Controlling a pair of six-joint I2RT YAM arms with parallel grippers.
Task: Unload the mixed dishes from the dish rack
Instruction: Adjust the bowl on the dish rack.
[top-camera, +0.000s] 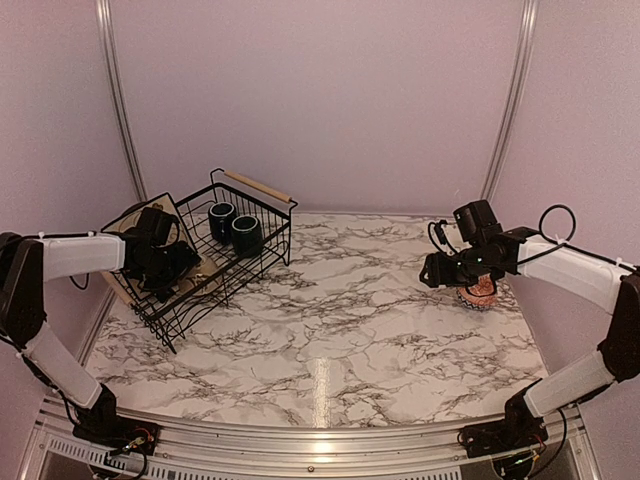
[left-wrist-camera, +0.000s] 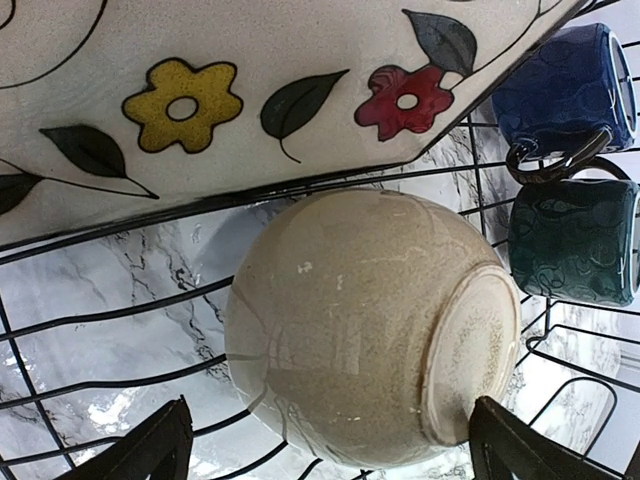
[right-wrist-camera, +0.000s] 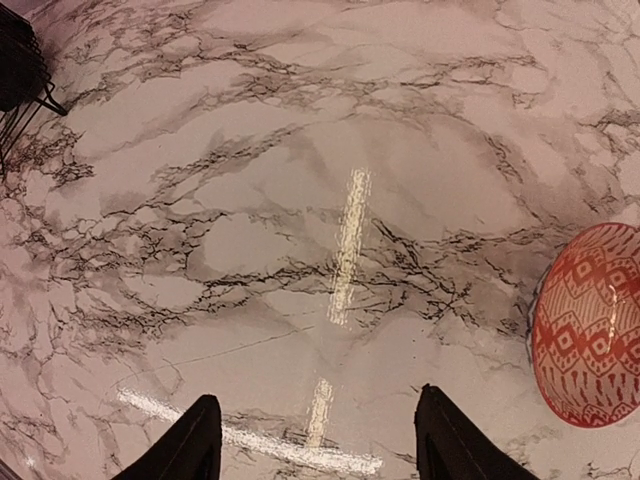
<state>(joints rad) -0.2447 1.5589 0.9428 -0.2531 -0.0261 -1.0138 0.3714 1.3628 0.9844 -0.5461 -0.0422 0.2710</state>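
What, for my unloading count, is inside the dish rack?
In the dish rack: a flowered plate, a cream bowl upside down, a blue mug, a green mug. Anything behind the plate is hidden.

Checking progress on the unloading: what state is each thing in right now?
dish rack, on the table, loaded.
flowered plate, on edge in the rack.
cream bowl, upside down in the rack, not gripped.
blue mug, in the rack.
green mug, in the rack, beside the blue mug.
red patterned bowl, out on the table.
left gripper, open, facing the cream bowl.
right gripper, open, empty.
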